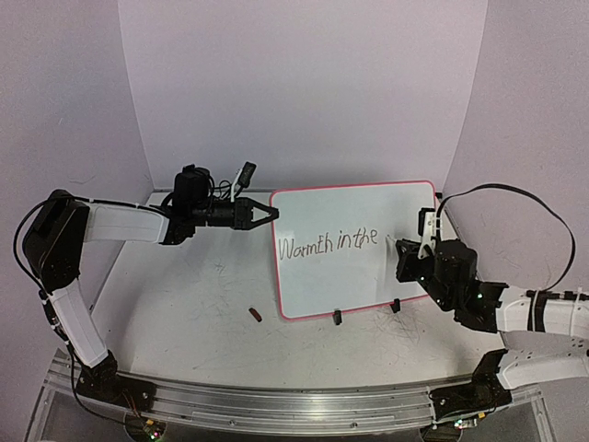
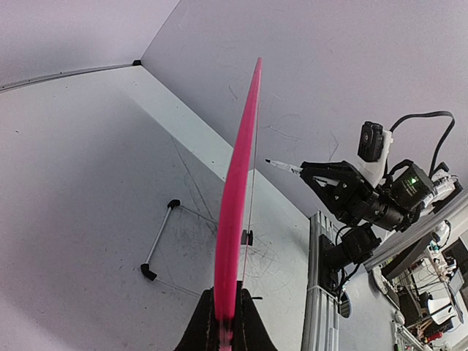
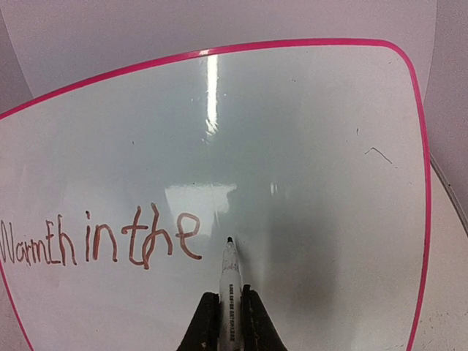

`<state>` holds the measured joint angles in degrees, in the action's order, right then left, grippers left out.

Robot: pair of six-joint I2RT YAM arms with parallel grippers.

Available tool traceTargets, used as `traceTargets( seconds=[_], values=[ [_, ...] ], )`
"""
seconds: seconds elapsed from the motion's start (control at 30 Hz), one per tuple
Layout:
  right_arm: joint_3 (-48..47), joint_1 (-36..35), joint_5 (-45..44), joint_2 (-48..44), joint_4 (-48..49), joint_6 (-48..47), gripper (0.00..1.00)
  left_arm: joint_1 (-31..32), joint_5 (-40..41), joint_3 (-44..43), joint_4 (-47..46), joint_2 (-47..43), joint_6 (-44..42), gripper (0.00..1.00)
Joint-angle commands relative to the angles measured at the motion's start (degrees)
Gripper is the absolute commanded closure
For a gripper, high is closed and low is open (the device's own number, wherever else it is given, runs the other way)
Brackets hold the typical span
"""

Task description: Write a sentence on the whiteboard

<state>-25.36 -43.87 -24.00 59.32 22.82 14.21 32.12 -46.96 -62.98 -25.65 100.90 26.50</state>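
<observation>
right pincer clamps marker, left pincer whiteboard

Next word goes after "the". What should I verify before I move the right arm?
1. Left gripper shut on the whiteboard edge: ok.
2. Right gripper shut on the marker: ok.
3. Marker tip sits just right of the last word: ok.
4. Tip touching the board surface: cannot tell.
5. Bare board to the right of the tip for more writing: ok.
6. Board standing on its clip feet: ok.
</observation>
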Motion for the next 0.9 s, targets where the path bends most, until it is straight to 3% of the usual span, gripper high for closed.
traceTargets(
  seconds=[0.0,0.87],
  values=[
    [-0.4,1.2,-0.6,0.2,4.5,-1.5,1.00,2.1,0.1,-0.7,2.9,0.3,-1.8,1.00],
    [-1.7,2.5,-1.2,5.2,7.9,-1.4,1.00,2.1,-0.1,-0.7,2.9,0.3,-1.7,1.00]
  ],
)
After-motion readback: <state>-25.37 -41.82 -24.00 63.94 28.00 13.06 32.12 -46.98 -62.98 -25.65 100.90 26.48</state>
